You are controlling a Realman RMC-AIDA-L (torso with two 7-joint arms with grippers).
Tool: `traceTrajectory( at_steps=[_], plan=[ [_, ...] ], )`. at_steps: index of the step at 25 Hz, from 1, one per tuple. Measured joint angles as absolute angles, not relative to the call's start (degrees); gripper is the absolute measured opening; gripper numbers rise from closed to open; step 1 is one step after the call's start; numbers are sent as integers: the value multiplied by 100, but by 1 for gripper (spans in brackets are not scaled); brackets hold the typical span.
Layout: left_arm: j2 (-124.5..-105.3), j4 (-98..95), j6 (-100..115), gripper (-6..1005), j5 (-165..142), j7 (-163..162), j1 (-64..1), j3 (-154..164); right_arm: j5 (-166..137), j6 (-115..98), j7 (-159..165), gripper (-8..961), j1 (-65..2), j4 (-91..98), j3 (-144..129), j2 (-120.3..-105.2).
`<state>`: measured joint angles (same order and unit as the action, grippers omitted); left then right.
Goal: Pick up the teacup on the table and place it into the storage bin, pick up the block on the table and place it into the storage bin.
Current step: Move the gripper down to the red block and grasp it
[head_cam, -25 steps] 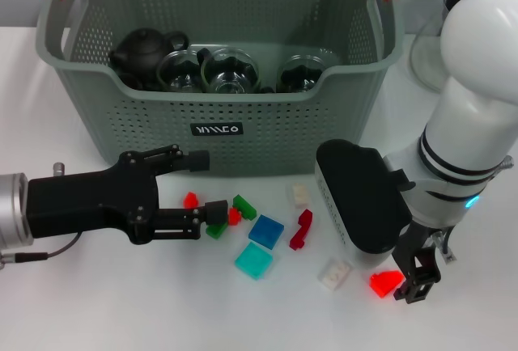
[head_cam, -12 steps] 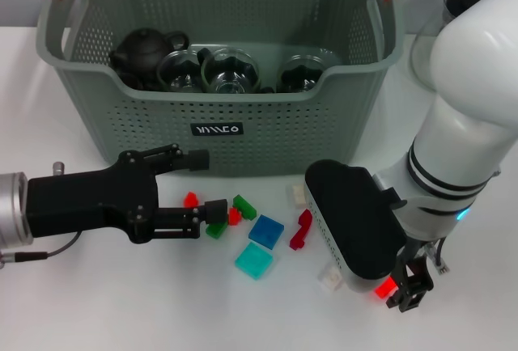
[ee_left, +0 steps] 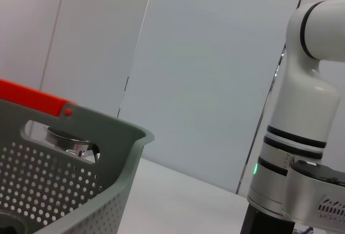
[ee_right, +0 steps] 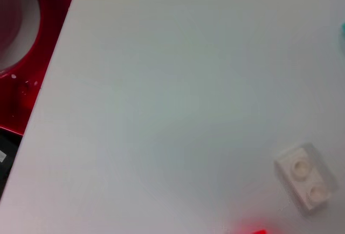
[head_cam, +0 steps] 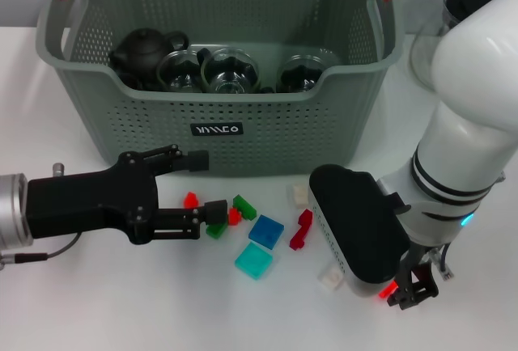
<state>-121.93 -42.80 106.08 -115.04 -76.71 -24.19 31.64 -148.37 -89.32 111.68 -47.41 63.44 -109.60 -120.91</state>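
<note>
Block step: right end effector [head_cam: 410,293] low over red block [head_cam: 387,290] nr bench front edge, grip unclear; left end effector [head_cam: 206,185] apart, idle before basket [head_cam: 340,124]; next needs a firm clamp, then lift.

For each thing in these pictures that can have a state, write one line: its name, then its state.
Storage bin: upright, holding a black teapot and glass cups.
Left gripper: open, level above the small blocks before the bin.
Right gripper: down at the table over a red block, grip unclear.
Blue block: flat on the table.
</note>
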Motion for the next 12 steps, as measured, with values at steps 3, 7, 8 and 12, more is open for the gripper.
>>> traceTrajectory(
  at_steps=[3, 7, 8, 12],
  plan=[
    [-12206, -4280, 10607, 875, -11504, -7672, -2416, 3164, -14855, -8923, 11171, 565, -4722, 6322, -10960, -12089],
    [-12215, -4280, 10600, 876, -11505, -7678, -2416, 3164, -14856, -8900, 11174, 466, -4715, 6292, -10955, -12083],
    [-12216, -4280, 10599, 876, -11505, -7680, -2416, 3164, -14854, -8898, 11174, 467, -4714, 6288, -10951, -12080],
    [-12225, -4279, 10599, 876, -11504, -7682, -2417, 3164, -14869, -8896, 11183, 469, -4711, 6257, -10939, -12078]
  ],
)
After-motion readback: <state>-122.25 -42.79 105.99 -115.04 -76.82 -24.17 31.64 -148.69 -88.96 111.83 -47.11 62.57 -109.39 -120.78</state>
